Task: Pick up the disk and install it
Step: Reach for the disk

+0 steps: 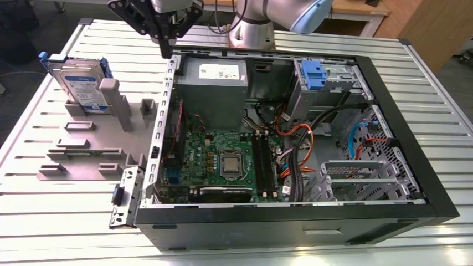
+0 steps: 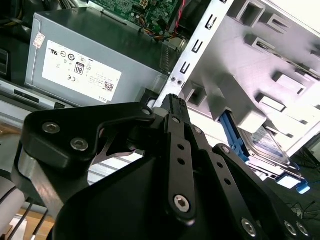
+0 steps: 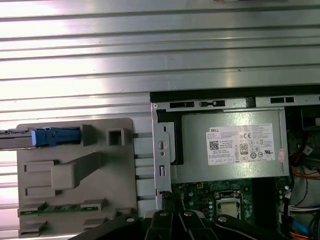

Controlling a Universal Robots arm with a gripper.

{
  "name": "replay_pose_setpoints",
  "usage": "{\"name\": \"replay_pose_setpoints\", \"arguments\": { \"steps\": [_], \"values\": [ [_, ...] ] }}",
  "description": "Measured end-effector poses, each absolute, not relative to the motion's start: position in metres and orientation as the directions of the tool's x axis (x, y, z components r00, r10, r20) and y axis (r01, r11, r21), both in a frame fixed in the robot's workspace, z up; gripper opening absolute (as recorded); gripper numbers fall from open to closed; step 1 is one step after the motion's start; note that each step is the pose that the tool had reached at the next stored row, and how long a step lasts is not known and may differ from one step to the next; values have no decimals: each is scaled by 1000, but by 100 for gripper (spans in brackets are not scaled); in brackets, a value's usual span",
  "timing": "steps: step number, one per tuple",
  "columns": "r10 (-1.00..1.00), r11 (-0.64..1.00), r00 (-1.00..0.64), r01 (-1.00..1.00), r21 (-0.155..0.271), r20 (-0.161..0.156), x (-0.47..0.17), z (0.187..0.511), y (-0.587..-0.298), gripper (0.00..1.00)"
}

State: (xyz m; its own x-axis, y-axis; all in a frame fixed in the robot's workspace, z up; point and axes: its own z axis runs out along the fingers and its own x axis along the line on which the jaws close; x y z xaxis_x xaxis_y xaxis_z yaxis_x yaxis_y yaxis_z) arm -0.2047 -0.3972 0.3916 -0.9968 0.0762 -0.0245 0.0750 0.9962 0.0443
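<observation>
One disk (image 1: pixel 77 83) stands on edge in the grey holder (image 1: pixel 30 155), on the exterior view's left, beside the case (image 1: pixel 296 219). Gripper (image 1: pixel 167 50) hangs over the case wall, closed on nothing. We reckon the grab wants it opened wide and squared across the disk's flat faces.

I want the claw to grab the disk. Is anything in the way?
Nothing visible is. The claw hangs over an edge of the computer case; the disk stands upright in the grey holder toward the exterior view's left, with open space between them.
</observation>
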Motion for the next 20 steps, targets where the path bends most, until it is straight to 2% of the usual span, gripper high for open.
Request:
{"name": "replay_pose_setpoints", "arguments": {
  "steps": [20],
  "values": [
    [76,996,-997,75,44,-24,-212,392,-397,11]
  ]
}}
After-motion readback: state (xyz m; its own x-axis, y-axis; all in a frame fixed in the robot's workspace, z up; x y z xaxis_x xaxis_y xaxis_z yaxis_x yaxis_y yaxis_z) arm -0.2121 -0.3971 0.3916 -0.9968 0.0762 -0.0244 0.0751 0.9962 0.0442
